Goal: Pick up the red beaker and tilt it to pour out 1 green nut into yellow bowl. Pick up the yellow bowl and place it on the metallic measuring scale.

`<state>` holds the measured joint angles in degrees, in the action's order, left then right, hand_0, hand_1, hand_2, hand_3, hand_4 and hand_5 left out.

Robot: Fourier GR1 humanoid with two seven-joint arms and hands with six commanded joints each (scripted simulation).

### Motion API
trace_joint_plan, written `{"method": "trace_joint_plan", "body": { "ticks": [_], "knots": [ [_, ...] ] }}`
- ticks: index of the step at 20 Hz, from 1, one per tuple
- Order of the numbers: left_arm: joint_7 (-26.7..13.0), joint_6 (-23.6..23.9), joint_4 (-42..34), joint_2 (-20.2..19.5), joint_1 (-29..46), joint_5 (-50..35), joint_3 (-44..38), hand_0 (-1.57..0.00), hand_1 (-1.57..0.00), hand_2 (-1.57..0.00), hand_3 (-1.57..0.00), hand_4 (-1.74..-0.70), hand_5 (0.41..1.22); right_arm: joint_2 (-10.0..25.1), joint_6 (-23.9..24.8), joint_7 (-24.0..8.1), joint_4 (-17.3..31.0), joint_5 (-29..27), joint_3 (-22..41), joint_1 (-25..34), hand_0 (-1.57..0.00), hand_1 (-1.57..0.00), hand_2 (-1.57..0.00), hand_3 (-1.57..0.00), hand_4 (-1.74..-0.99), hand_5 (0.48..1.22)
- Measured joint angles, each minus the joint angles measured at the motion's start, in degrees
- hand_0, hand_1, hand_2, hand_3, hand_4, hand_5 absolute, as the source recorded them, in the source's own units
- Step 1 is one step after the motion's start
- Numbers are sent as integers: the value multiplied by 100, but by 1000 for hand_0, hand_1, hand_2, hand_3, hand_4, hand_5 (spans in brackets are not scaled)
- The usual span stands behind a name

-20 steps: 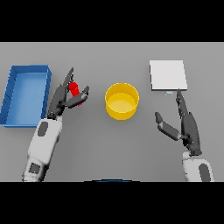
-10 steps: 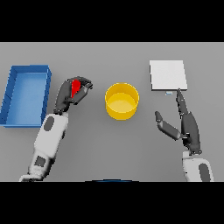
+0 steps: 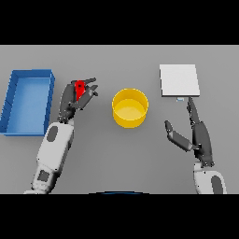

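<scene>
The red beaker [image 3: 80,87] is mostly hidden inside my left hand [image 3: 74,98], whose fingers and thumb are curled round it, left of the yellow bowl [image 3: 130,108]. The bowl stands at the middle of the table, a short gap from that hand. I cannot see a green nut. The metallic measuring scale [image 3: 179,80] is a pale square plate at the back right. My right hand [image 3: 195,133] rests open in front of the scale, fingers straight and pointing toward it, thumb spread to the left.
A blue tray [image 3: 11,103] lies at the far left, close beside my left forearm. The grey table [image 3: 121,158] stretches bare in front of the bowl.
My left hand has closed round the red beaker and shifted slightly to the right, toward the bowl. The right hand, bowl and scale have not moved.
</scene>
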<state>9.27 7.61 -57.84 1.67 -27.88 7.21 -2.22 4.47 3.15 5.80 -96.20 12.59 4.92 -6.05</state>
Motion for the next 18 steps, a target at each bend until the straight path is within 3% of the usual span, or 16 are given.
{"method": "trace_joint_plan", "body": {
  "ticks": [4, 6, 8, 10, 15, 18],
  "knots": [
    [-286, 47, -505, -209, -54, 177, 330, -1555, -1555, -1556, -1550, -1721, 1114, 23, 5, 53, -24, 39, 15, 78, 1, 1, 1, 1, -1262, 658],
    [-615, 23, -669, -380, -161, 470, 641, -1561, -1561, -1561, -1558, -1728, 1121, 51, -15, 132, -13, 61, 24, 19, 1, 1, 1, 1, -1257, 663],
    [-1052, -107, -733, -636, -319, 847, 1013, -1564, -1565, -1565, -1562, -1733, 1125, 47, 44, 12, -42, 109, 17, 78, 1, 1, 1, 1, -1256, 671],
    [-1291, -216, -710, -790, -447, 1052, 1246, -1564, -1565, -1565, -1562, -1733, 1117, 111, 26, 81, -49, 156, 19, -42, 1, 1, 1, 1, -1256, 676],
    [-1710, -340, -443, -1055, -919, 1334, 1552, -1567, -1567, -1567, -1565, -1736, 1117, 63, 32, -156, -87, 182, 58, 24, 1, 1, 1, 1, -1255, 681],
    [-2070, -383, -308, -1277, -1172, 1993, 2132, -1569, -1569, -1569, -1568, -1738, 1133, 57, -16, -167, -73, 135, 61, 58, 1, 1, 1, 1, -1254, 687]
  ]
}}
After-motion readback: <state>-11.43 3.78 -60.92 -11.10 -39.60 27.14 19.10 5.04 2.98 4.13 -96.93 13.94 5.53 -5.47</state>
